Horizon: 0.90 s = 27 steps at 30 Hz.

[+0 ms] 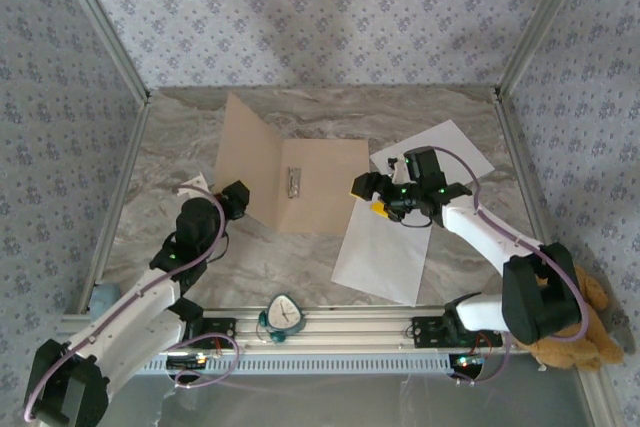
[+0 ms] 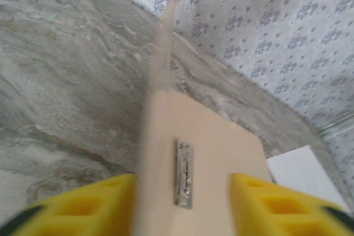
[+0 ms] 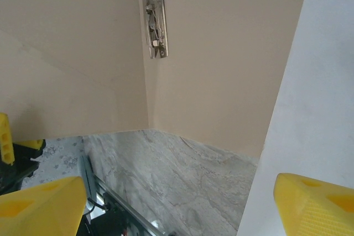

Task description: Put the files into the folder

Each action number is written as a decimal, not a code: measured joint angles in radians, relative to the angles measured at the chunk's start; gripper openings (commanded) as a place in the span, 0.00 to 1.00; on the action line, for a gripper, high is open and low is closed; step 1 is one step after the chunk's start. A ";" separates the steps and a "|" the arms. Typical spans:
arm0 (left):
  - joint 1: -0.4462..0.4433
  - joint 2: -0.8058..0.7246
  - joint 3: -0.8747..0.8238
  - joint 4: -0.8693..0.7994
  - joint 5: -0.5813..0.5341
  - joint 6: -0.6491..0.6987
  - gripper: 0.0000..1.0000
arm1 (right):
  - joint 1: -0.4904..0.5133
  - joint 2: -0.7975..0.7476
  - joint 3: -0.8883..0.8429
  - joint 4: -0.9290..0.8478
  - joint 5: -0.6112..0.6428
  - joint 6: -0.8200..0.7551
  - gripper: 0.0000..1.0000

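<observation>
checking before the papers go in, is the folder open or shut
Open: the folder has its right half flat on the table, metal clip exposed, and its left half standing up from the fold.

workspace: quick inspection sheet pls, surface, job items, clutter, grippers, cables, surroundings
surface: grey marbled table
job's things: folder open, left flap raised; near sheet and far sheet lie to its right, outside it
clutter: plush toy at the right corner; small white-teal object on the front rail
grippers: left gripper open, raised flap between its fingers; right gripper open, by the near sheet's edge
cables: purple cables along the arms
surroundings: patterned walls
</observation>
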 measured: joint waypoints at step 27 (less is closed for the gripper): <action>0.230 -0.091 0.042 -0.334 0.031 0.160 0.99 | 0.000 0.046 -0.006 0.005 0.001 -0.020 0.90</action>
